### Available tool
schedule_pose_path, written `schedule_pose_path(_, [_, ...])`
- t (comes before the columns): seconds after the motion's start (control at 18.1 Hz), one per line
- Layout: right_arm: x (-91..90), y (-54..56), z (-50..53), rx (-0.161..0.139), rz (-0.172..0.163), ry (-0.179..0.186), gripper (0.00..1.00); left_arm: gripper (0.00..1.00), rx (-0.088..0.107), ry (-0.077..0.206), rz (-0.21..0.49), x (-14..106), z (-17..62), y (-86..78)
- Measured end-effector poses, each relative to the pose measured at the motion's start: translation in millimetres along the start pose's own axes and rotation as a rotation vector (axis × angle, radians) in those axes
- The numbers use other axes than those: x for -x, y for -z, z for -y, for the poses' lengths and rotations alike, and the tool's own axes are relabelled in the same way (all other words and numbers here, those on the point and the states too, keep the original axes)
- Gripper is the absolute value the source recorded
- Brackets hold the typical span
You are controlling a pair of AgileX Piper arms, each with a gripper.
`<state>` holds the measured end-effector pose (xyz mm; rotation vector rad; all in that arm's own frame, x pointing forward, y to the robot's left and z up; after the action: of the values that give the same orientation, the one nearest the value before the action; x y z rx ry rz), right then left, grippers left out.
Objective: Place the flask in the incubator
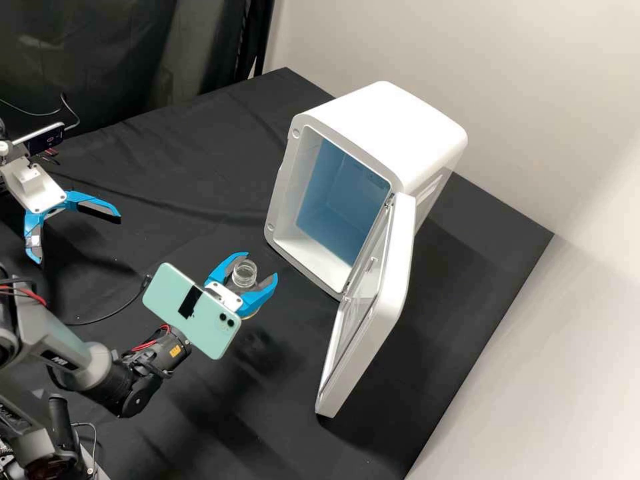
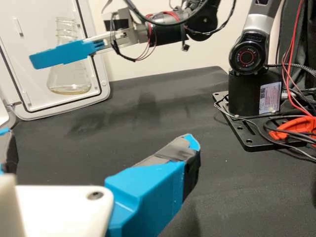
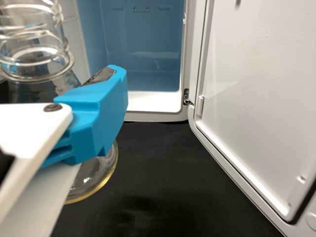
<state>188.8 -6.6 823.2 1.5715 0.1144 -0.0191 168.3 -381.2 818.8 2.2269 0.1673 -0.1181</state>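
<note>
Clear glass is pinched at the neck between the blue fingers of the right claw point(image 1: 261, 265): the conical flask point(image 1: 245, 272) is held upright just in front of the open white incubator point(image 1: 400, 133), whose blue interior is exposed and whose door point(image 1: 380, 300) is swung wide beside it. The left claw point(image 1: 75, 235) is spread, well apart over the black desk point(image 1: 187, 153).

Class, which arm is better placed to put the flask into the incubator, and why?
Right. The right arm holds the conical flask in its jaws before the open incubator; the left arm, jaws open, hangs far aside.
</note>
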Motion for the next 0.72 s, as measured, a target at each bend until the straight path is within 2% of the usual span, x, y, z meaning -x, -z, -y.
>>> schedule_pose_path(0.11, [-7.9, 0.7, 1.1, 0.016, -0.004, 0.004, 0.0, 1.0, 0.0, 0.0, -0.002, 0.1, 0.0, 0.4])
schedule_pose_path(0.39, [-10.8, 2.5, 2.3, 0.008, -0.01, 0.004, 0.0, 1.0, 0.007, -0.005, -0.042, 2.5, -0.5, 6.8])
schedule_pose_path(0.61, [-11.3, 0.5, 2.5, 0.007, 0.002, 0.001, 0.0, 1.0, 0.037, 0.005, -0.115, 1.8, 1.8, 24.5])
schedule_pose_path(0.72, [-12.1, 0.6, 4.4, 0.026, 0.001, 0.011, 0.0, 1.0, 0.045, -0.002, -0.165, -0.1, 0.2, 38.9])
